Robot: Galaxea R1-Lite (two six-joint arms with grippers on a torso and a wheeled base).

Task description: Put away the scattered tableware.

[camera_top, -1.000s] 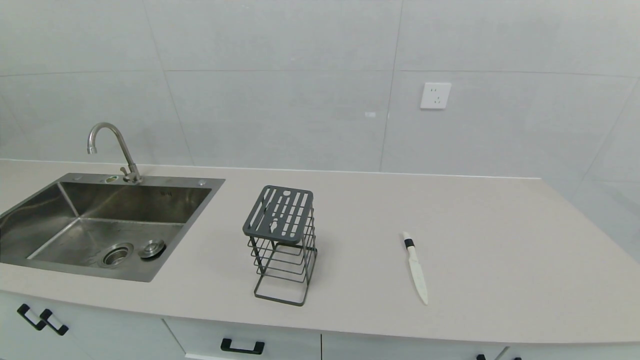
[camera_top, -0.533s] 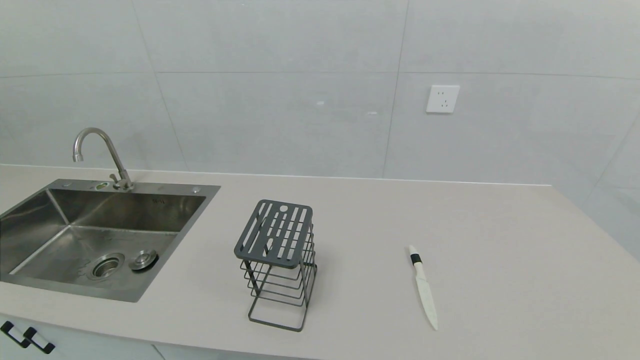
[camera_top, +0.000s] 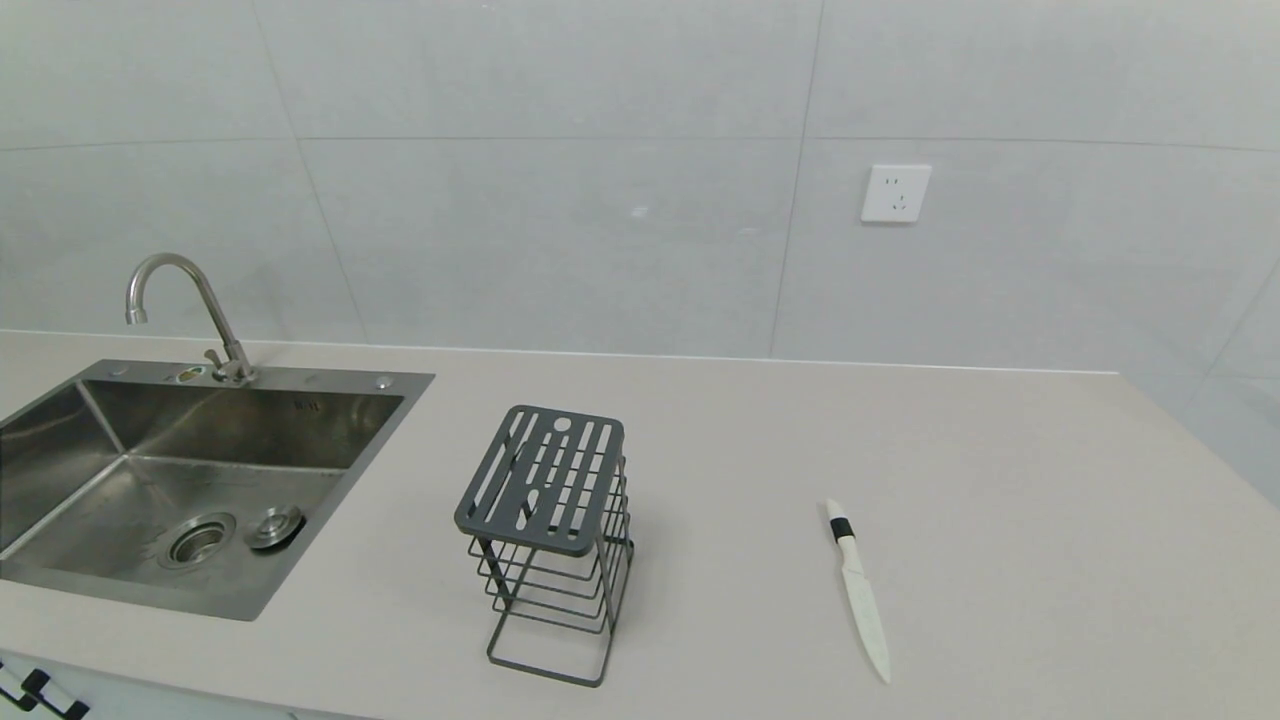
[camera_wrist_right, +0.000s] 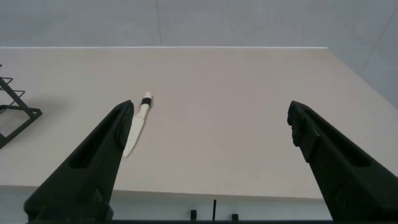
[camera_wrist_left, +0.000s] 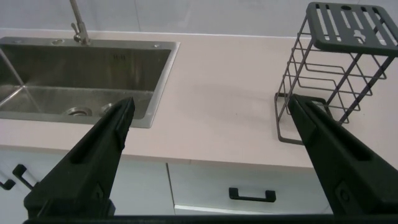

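A white knife [camera_top: 858, 588] with a black band near its handle lies flat on the beige countertop [camera_top: 1000, 500], to the right of a dark grey wire knife rack [camera_top: 548, 535] with a slotted top. The right wrist view has the knife [camera_wrist_right: 138, 123] lying ahead of my right gripper [camera_wrist_right: 208, 149], which is open, its fingers wide apart and short of the counter's front edge. My left gripper [camera_wrist_left: 208, 146] is open too, held in front of the counter edge, with the rack [camera_wrist_left: 333, 68] ahead on one side and nothing between its fingers.
A steel sink [camera_top: 180, 480] with a curved tap [camera_top: 185, 310] is set into the counter at the left. The tiled wall carries a white socket [camera_top: 896, 193]. Drawer fronts with black handles [camera_wrist_left: 252, 195] run below the counter edge. Bare counter stretches right of the knife.
The whole head view has shifted: the camera moved closer, so sink, rack and knife sit lower and larger. Nothing on the counter has itself moved.
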